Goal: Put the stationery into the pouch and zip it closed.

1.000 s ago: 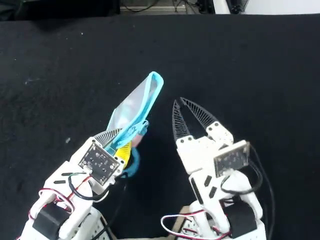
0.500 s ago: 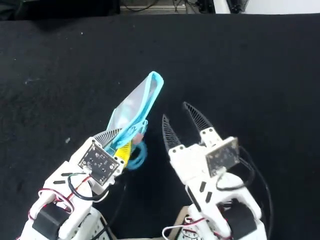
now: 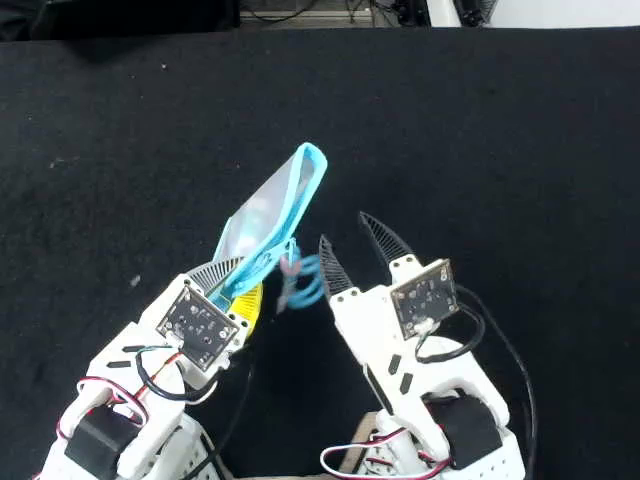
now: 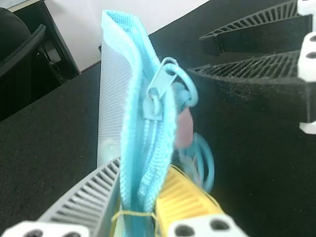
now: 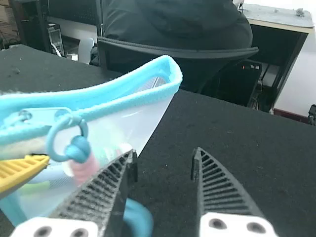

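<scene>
While the left gripper [image 3: 238,283] is clamped on the pouch [image 3: 272,212], the pouch is held off the black table surface [image 3: 500,130] with its zipper edge uppermost. The grip is at the pouch's near end: in the left wrist view the grey ribbed finger [image 4: 81,200] lies against one face of the pouch [image 4: 116,98] and the yellow finger [image 4: 185,202] against the other, with the light blue zipper band [image 4: 143,163] pinched between them. From that end the pouch runs away from the arms to its far corner.

The pouch body is translucent and edged in light blue. Pink and green shapes show through its wall in the right wrist view; what they are cannot be told.

The zipper slider [image 4: 159,91] sits on the band near the gripped end of the pouch. A blue ring [image 5: 66,139] passes through the slider, and a pink bead [image 5: 82,165] and a blue cord loop [image 3: 306,279] hang from it on the side of the pouch that faces the right gripper [image 3: 352,246].

The right gripper is beside the pouch, level with the slider, its jaws spread apart and holding nothing. One of its black ribbed fingers [image 5: 101,195] lies just beside the cord loop; whether they touch cannot be told. The other finger [image 5: 217,185] is farther from the pouch, over bare table surface.
</scene>
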You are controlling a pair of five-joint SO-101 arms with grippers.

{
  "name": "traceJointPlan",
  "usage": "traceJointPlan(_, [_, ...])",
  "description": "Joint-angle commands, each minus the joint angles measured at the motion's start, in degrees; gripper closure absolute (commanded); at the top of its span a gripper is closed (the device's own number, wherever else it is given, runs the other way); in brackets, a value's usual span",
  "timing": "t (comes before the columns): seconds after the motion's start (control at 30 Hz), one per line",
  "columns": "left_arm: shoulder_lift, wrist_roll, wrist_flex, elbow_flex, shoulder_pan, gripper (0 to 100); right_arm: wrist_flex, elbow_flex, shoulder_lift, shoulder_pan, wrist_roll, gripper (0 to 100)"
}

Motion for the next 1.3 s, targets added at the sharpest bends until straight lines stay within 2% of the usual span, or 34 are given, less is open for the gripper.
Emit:
traceJointPlan(0.0, [0.7,0.7,1.1,3.6,-0.6,97,1.6,-0.7,-6.0,0.2,-0.4,81.9])
traceJointPlan(0.33, [0.7,0.7,1.1,3.6,-0.6,97,3.9,-0.8,-6.1,-0.4,-0.4,81.9])
traceJointPlan(0.53, [0.7,0.7,0.9,4.6,-0.6,97,4.3,-0.9,-3.3,-7.6,2.4,81.9])
traceJointPlan(0.93, [0.7,0.7,0.8,4.7,-0.6,97,10.9,-10.6,5.7,-8.2,2.6,81.9])
traceJointPlan(1.13, [0.7,0.7,0.9,4.4,-0.6,97,18.2,-15.7,6.1,-18.1,2.9,81.5])
traceJointPlan(1.27, [0.7,0.7,0.7,4.4,-0.6,97,15.9,-13.1,5.7,-18.9,2.4,81.5])
